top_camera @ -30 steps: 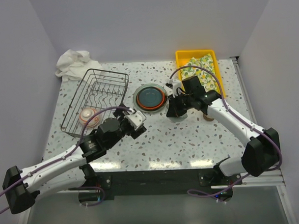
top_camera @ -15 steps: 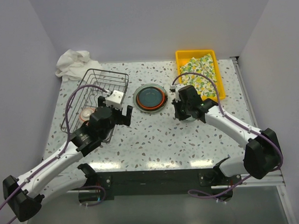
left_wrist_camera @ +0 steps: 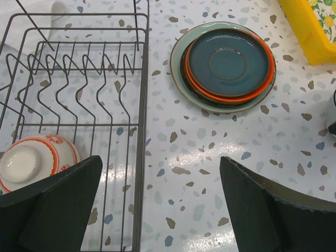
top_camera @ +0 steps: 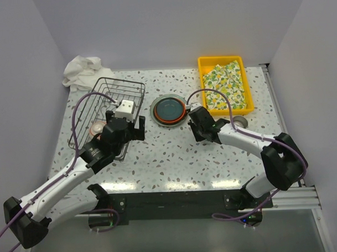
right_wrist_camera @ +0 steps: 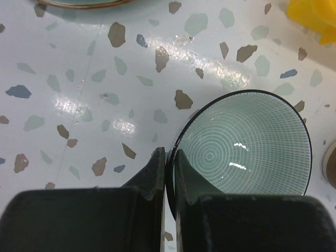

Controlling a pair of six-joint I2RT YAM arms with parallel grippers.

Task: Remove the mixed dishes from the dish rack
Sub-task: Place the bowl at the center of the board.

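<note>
Left gripper (left_wrist_camera: pixel 160 207): has swung over dish rack (left_wrist_camera: pixel 140 121), jaws wide apart.
Right gripper (right_wrist_camera: pixel 168 160): pinches teal bowl (right_wrist_camera: pixel 241 142) rim.
Red-white bowl (left_wrist_camera: pixel 31 163): centre left jaws over it before descending.

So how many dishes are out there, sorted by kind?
Plates: 4, all in one plate stack
Bowls: 2, a red-white bowl in the dish rack and a pale teal bowl pinched by the right claw
Cups: 1, a greyish cup
Total: 7
</note>
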